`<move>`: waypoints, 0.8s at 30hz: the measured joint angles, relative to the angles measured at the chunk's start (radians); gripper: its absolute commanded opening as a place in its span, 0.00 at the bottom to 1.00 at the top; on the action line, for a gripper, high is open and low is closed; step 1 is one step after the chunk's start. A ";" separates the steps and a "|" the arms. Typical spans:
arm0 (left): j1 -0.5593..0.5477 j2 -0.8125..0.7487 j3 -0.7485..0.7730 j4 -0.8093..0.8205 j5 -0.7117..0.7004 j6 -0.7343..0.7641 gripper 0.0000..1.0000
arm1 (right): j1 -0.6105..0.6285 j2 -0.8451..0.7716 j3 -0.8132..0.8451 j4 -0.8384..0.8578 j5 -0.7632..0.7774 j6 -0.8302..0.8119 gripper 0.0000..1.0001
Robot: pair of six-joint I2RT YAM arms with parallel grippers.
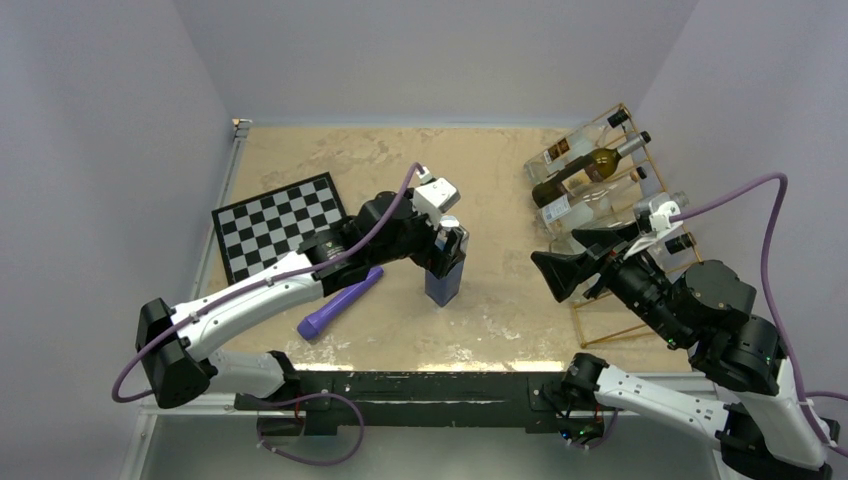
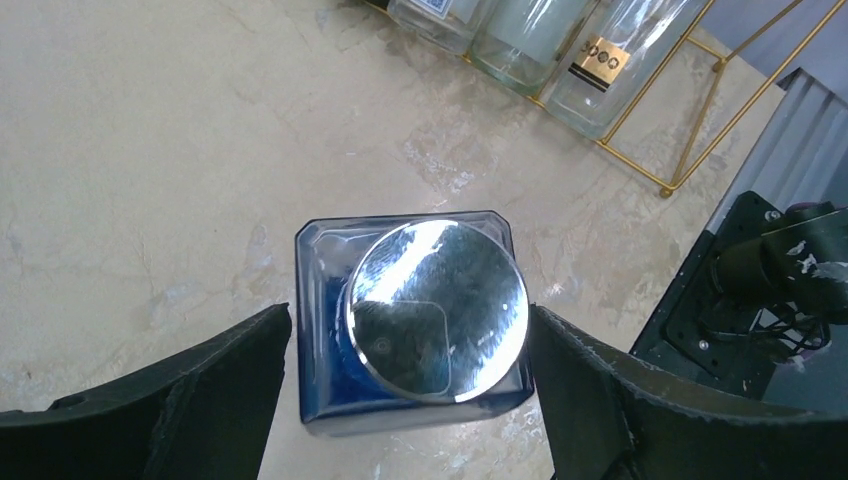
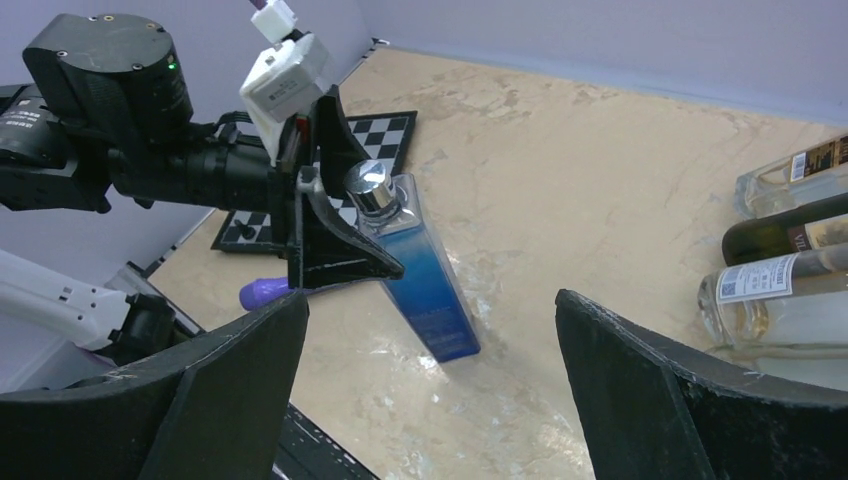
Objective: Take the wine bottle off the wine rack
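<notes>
The gold wire wine rack (image 1: 612, 336) stands at the right of the table, and its corner also shows in the left wrist view (image 2: 666, 186). It holds a dark green wine bottle (image 1: 585, 172) and several clear bottles (image 1: 600, 205), lying slanted. A blue square bottle (image 1: 444, 278) with a silver cap stands upright mid-table. My left gripper (image 1: 450, 238) is open, with its fingers on either side of the bottle's top (image 2: 420, 310). My right gripper (image 1: 545, 277) is open and empty, just left of the rack, and faces the blue bottle (image 3: 425, 290).
A checkerboard (image 1: 280, 225) lies at the back left. A purple cylinder (image 1: 340, 302) lies beside the left arm. The black mounting rail (image 1: 440, 385) runs along the near edge. Purple-grey walls enclose the table.
</notes>
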 measured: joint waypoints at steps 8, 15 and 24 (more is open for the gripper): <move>-0.016 0.071 0.008 0.031 -0.095 0.023 0.29 | 0.000 0.000 -0.013 -0.031 0.002 -0.003 0.99; -0.024 0.074 0.021 0.011 -0.214 0.024 0.00 | 0.000 -0.003 -0.056 -0.041 -0.026 0.003 0.99; 0.120 0.176 0.151 -0.052 -0.375 0.079 0.00 | 0.000 -0.001 -0.063 -0.048 -0.031 0.010 0.99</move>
